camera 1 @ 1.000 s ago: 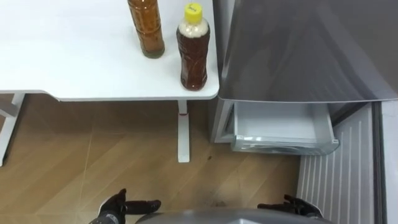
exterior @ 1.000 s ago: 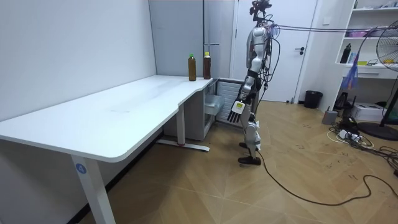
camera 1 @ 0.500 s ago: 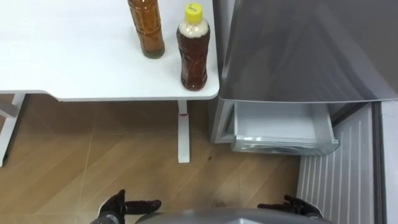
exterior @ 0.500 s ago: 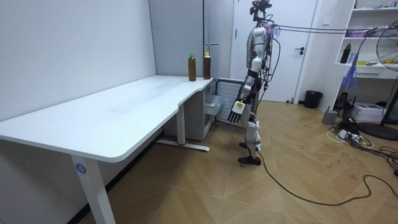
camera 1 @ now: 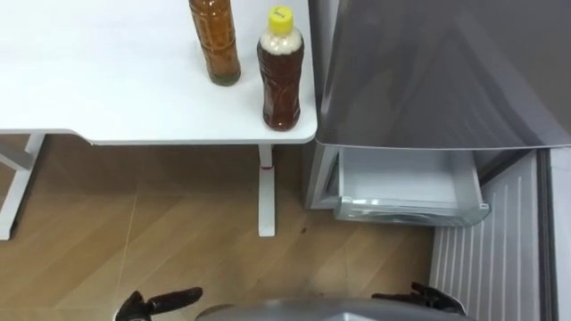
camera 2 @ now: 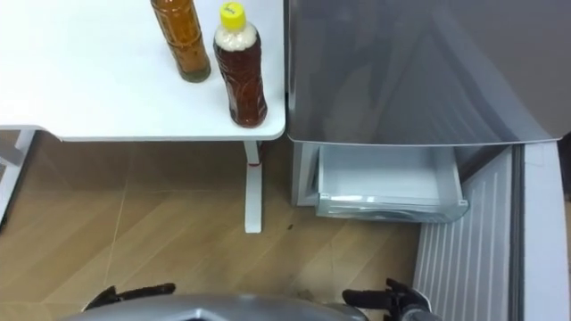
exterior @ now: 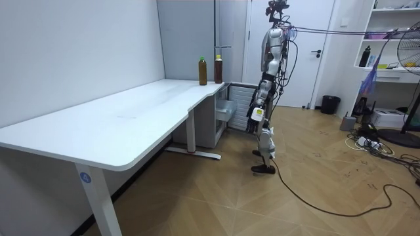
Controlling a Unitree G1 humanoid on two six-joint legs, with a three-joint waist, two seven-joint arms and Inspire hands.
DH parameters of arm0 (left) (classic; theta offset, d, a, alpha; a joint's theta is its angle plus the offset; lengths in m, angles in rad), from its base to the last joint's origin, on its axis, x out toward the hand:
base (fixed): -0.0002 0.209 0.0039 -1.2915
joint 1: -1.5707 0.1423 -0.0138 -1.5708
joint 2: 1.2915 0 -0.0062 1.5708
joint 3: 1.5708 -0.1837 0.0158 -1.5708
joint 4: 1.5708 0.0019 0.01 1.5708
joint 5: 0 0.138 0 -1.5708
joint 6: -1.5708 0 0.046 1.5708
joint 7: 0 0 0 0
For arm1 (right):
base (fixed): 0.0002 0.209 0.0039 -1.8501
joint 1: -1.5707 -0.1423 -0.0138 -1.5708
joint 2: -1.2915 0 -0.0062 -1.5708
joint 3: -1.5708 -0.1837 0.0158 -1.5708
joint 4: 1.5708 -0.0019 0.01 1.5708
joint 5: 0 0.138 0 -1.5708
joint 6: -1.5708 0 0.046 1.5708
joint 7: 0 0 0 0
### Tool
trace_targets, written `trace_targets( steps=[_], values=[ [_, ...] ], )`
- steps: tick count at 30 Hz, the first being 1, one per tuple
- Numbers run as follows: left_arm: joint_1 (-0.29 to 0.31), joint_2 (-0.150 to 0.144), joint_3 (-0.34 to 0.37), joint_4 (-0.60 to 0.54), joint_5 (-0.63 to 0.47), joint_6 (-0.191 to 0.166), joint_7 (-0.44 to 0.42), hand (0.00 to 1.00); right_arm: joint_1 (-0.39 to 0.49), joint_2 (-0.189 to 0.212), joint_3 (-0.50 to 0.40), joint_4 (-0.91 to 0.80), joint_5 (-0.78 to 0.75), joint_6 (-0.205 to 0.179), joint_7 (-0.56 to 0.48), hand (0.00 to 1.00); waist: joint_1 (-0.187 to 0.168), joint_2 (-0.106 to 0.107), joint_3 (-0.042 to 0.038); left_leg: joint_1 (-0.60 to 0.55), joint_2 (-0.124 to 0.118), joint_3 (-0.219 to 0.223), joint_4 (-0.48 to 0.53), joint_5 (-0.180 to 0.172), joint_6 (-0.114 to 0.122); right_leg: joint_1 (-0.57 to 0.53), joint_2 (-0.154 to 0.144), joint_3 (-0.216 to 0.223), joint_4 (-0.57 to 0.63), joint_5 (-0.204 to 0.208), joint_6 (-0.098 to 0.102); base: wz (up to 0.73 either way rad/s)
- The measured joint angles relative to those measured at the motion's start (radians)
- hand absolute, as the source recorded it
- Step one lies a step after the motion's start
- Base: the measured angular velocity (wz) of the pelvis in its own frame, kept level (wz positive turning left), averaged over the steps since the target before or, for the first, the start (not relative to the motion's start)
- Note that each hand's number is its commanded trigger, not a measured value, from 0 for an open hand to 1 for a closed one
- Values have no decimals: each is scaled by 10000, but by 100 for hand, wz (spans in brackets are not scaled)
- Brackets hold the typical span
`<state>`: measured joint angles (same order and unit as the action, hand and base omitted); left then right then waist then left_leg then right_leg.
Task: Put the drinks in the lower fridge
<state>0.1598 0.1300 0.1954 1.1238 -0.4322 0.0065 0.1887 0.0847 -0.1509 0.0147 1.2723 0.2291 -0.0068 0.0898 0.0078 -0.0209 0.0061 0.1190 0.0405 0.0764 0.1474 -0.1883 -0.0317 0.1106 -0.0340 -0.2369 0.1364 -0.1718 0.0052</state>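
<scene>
Two brown drink bottles stand on the white table (camera 1: pixel 107 98) near its right end. One has a yellow cap (camera 1: pixel 281 76) (camera 2: pixel 239 73); the other bottle (camera 1: pixel 217 45) (camera 2: pixel 180 40) is behind and to its left. To their right is the grey fridge (camera 1: pixel 437 71), its lower drawer (camera 1: pixel 406 183) pulled out and holding nothing. My left hand (camera 1: pixel 159 301) and right hand (camera 1: pixel 426 296) hang low at the bottom edge, both open and holding nothing. In the room view I stand upright by the fridge at the table's far end (exterior: pixel 197 88).
The fridge's lower door panel (camera 1: pixel 495 241) stands swung out on my right, beside the drawer. A white table leg (camera 1: pixel 264 192) rises from the wooden floor (camera 1: pixel 161 232) just left of the fridge. In the room view, shelves and a fan (exterior: pixel 407 65) are behind me.
My left hand has swung outward to the left. The eye view has shifted slightly. The bottles and the drawer have not moved.
</scene>
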Motion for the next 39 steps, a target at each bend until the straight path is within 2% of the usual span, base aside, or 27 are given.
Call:
trace_targets(
  steps=[3,7,9,17,22,29,32,33,39],
  values=[
    [17,-3,442,-311,-702,-25,711,0,131,-5,-73,-221,6,14,7,0,9,76,-44,-24,0,-2,1,-37,17,-39,-1,-7,32,-5,8,0],
    [74,7,842,-1136,-1259,-182,1572,0,251,-9,-192,-357,-23,66,4,0,101,47,-59,47,-1,28,-2,-41,24,-49,-9,58,104,-4,9,-5],
    [73,9,861,-1601,-1647,-382,2053,0,347,-47,-190,-382,33,61,0,0,280,68,-56,151,-2,51,-6,-44,22,9,-6,204,146,-8,14,-16],
    [155,27,818,-2943,-1710,-952,3696,0,538,-78,-168,-773,12,-54,-218,0,279,190,-67,150,12,3,-29,-140,61,32,11,103,166,-2,24,4],
    [108,171,735,-4005,-2464,-1626,4587,0,533,-76,-169,-801,-28,-109,-215,0,222,204,-85,148,11,5,-12,-143,67,74,8,105,171,1,28,0],
    [60,169,727,-4785,-2527,-1899,5444,0,572,-77,-182,-993,-426,-141,-248,0,195,209,-89,302,8,7,-7,-144,66,153,3,123,148,-8,40,0],
    [68,165,764,-5716,-2517,-1923,5755,0,584,-77,-188,-1015,-525,-141,-229,0,203,174,-88,288,7,-19,-12,-144,66,123,0,103,148,-7,39,1],
    [65,167,769,-6067,-2484,-2057,5864,0,582,-78,-210,-1015,-620,-149,-222,0,198,173,-88,310,6,-29,-11,-144,66,138,0,119,156,-7,39,0],
    [51,168,758,-7621,-1810,-2191,5869,0,553,-37,-536,-1028,-1311,-249,-196,0,129,178,-83,281,7,3,-12,-144,67,129,7,155,161,-7,38,-1]
  ],
)
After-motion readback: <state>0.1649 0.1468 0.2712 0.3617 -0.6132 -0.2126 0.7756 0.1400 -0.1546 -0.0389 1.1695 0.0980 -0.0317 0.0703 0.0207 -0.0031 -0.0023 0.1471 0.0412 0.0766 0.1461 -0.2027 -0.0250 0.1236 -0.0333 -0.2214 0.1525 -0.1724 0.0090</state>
